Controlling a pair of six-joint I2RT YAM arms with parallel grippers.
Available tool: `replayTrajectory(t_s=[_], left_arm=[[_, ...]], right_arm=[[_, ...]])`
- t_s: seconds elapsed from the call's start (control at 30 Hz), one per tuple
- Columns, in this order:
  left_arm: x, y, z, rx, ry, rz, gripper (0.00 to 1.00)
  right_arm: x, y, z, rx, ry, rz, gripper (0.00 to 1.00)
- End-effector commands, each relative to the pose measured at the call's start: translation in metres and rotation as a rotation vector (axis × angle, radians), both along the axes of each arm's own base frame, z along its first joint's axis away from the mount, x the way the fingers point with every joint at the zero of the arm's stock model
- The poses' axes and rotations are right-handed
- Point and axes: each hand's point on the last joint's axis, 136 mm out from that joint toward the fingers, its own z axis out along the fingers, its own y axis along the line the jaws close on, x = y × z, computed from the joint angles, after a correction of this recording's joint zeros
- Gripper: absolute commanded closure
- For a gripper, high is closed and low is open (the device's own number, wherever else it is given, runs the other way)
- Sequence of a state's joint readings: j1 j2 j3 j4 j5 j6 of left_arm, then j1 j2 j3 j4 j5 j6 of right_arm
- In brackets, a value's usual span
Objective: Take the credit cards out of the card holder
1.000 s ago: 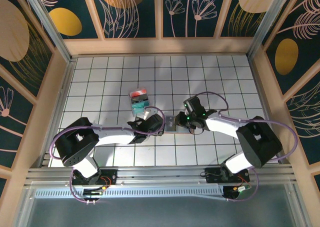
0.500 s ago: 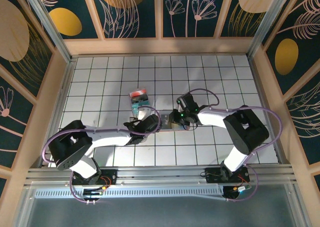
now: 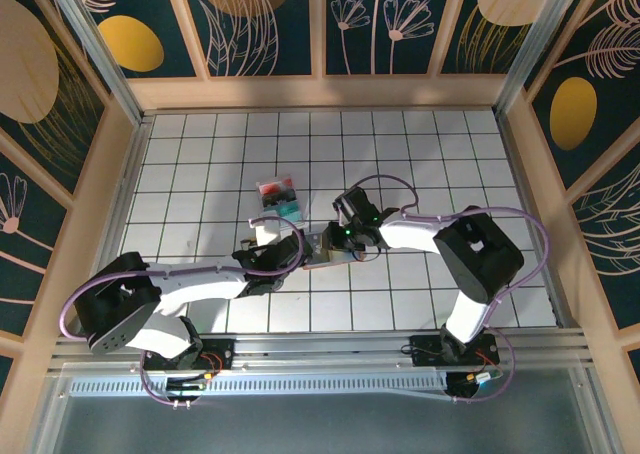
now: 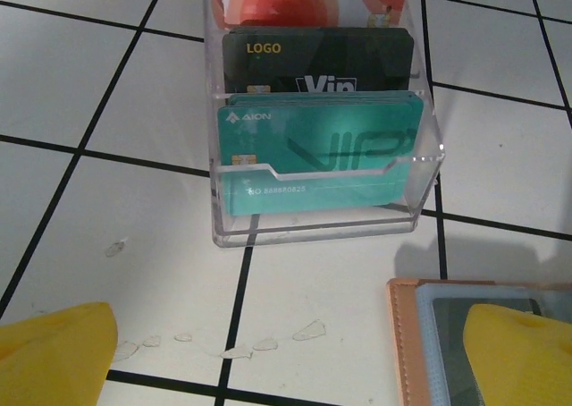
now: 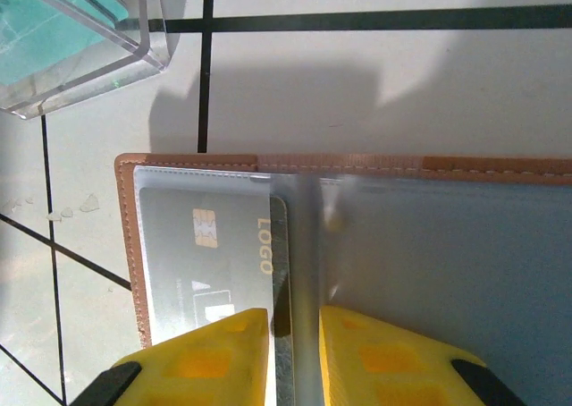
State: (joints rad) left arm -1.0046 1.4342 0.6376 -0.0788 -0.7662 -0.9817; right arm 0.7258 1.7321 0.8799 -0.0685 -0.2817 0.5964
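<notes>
The card holder (image 5: pixel 447 245) lies open on the tiles, blue-grey inside an orange-tan border; from above it shows as the card holder (image 3: pixel 322 252) between the two arms. One of the credit cards (image 5: pixel 210 254), grey with a gold chip and "LOGO", sits in its left clear pocket. My right gripper (image 5: pixel 293 321) hangs over the holder's middle, its yellow fingers part open. My left gripper (image 4: pixel 286 370) is wide open just left of the holder, its right fingertip (image 4: pixel 523 352) over the holder's near corner (image 4: pixel 429 334).
A small clear box (image 4: pixel 322 138) holding teal, black and red cards stands just beyond the left gripper; from above the clear box (image 3: pixel 279 196) lies up and left of the holder, and its corner (image 5: pixel 71 39) is close to the holder's edge. Wooden walls (image 3: pixel 320 92) ring the tiled floor.
The right gripper has moved left, and the card holder has slid left with it toward the clear box. The left arm has drawn back to the left, its jaws still wide.
</notes>
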Motion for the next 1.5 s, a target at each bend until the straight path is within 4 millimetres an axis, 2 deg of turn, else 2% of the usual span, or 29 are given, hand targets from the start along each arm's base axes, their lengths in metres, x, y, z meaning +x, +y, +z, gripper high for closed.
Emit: replayTrajectory(t_s=[0.0, 0.13, 0.27, 0.43, 0.57, 0.73, 0.93, 1.07, 1.27, 1.37, 1.47], left_arm=[[0.001, -0.001, 0.001, 0.006, 0.004, 0.013, 0.01], [-0.001, -0.013, -0.014, 0.034, 0.075, -0.030, 0.01], [0.000, -0.025, -0.020, 0.028, 0.108, -0.074, 0.01], [0.001, -0.028, -0.014, 0.005, 0.093, -0.074, 0.01], [0.000, -0.027, -0.011, -0.014, 0.091, -0.059, 0.01], [0.000, -0.025, -0.007, -0.030, 0.093, -0.040, 0.01], [0.000, -0.031, -0.005, -0.006, 0.104, -0.080, 0.01], [-0.004, -0.040, -0.015, 0.012, 0.148, -0.140, 0.01], [-0.009, -0.055, -0.029, 0.030, 0.192, -0.197, 0.01], [-0.009, -0.061, -0.035, 0.052, 0.208, -0.211, 0.01], [-0.008, -0.067, -0.039, 0.068, 0.220, -0.230, 0.01]], right_arm=[[0.000, -0.008, 0.012, -0.002, -0.029, 0.001, 0.77], [-0.005, -0.012, 0.014, 0.055, -0.013, -0.011, 0.78], [-0.015, -0.023, 0.001, 0.038, 0.021, -0.029, 0.78], [-0.033, -0.035, -0.013, 0.011, 0.071, -0.026, 0.78], [-0.040, -0.052, -0.022, -0.054, 0.084, -0.042, 0.78], [-0.048, -0.072, -0.025, -0.114, 0.090, -0.037, 0.78], [-0.046, -0.095, -0.019, -0.162, 0.078, -0.044, 0.78], [-0.039, -0.090, -0.002, -0.111, 0.044, -0.049, 0.78], [-0.031, -0.065, 0.033, 0.078, 0.002, -0.041, 0.78], [-0.029, -0.059, 0.041, 0.133, 0.000, -0.048, 0.79], [-0.027, -0.059, 0.037, 0.138, 0.011, -0.063, 0.82]])
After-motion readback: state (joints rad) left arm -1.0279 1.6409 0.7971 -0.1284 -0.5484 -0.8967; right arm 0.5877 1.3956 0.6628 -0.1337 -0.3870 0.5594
